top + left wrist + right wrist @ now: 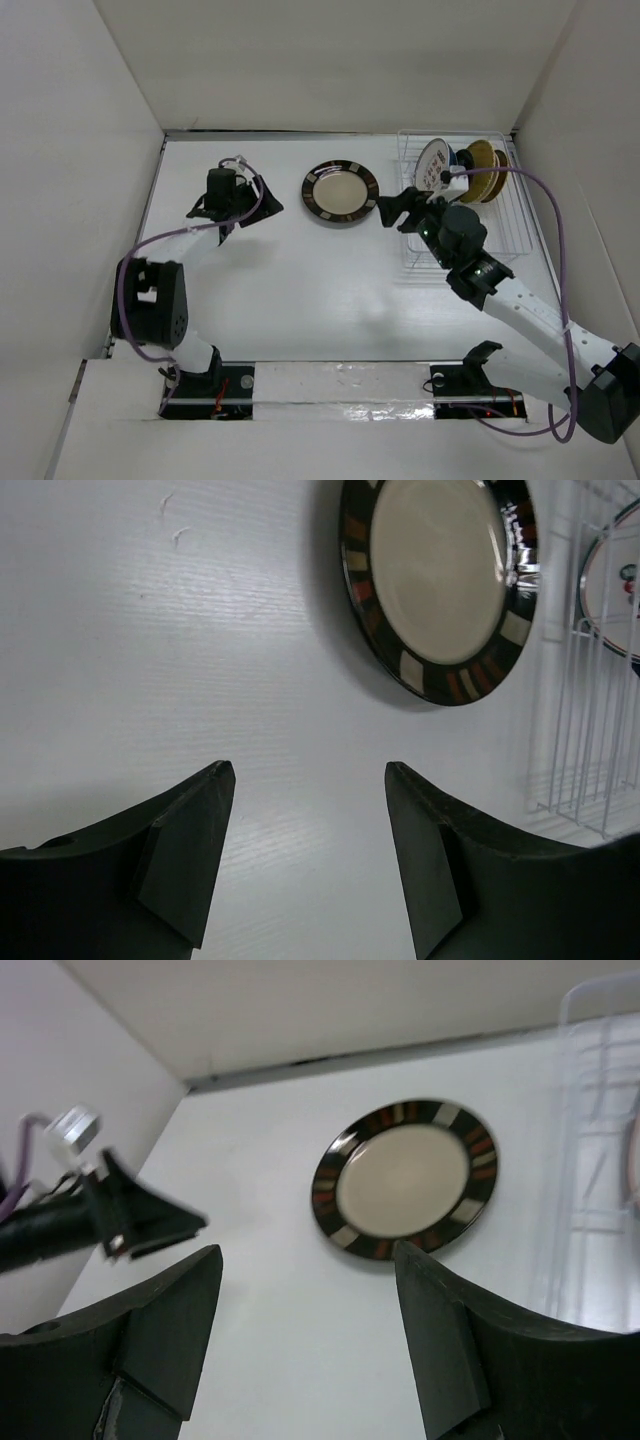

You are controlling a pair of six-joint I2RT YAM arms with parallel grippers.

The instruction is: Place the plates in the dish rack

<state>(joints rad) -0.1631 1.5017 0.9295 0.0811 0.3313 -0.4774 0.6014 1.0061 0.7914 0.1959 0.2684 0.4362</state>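
Observation:
A black-rimmed cream plate (340, 191) lies flat on the white table, at the back middle. It also shows in the left wrist view (440, 580) and in the right wrist view (405, 1178). The white wire dish rack (500, 230) stands at the back right. It holds a white plate with red marks (432, 160) and a woven yellow plate (482, 162) upright, with darker plates between and behind them. My left gripper (265, 202) is open and empty, left of the flat plate. My right gripper (396, 212) is open and empty, between the plate and the rack.
White walls enclose the table at the left, back and right. The rack's grid side (580, 770) shows in the left wrist view, with the red-marked plate (615, 580) inside. The left gripper (130, 1215) shows in the right wrist view.

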